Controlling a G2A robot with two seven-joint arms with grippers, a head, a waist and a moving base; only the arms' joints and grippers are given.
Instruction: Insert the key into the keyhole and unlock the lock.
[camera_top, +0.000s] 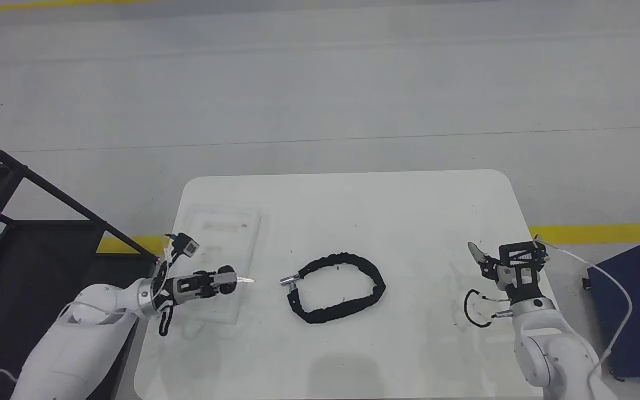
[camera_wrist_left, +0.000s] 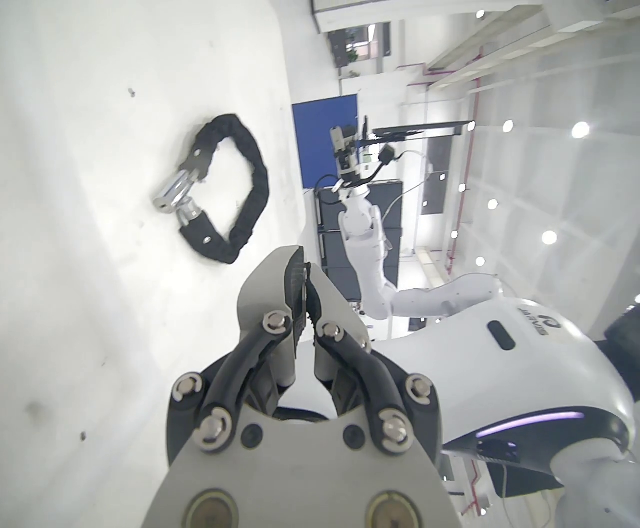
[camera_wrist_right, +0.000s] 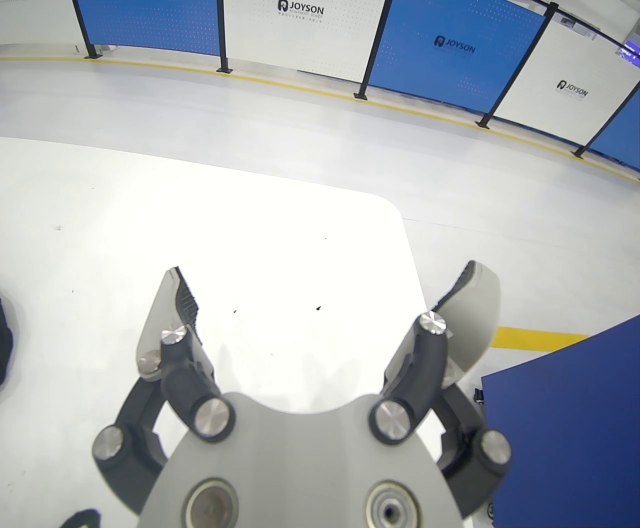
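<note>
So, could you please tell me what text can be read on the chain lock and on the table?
Chain lock: no text on it.
Table: no text on its bare top.
Clear sheet on the table: faint marks near one end, too small to read.

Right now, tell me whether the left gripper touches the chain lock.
Apart. The top view shows bare table between the left gripper and the chain lock; the left wrist view shows that gap too.

Bright, even overhead light; round ceiling lamps (camera_wrist_left: 580, 130) flare in left wrist view. White table (camera_top: 420, 220) glares, nearly washed out in right wrist view. Chain lock (camera_wrist_left: 261, 180) casts only a faint soft shadow. Wrist views bow straight lines at edges
</note>
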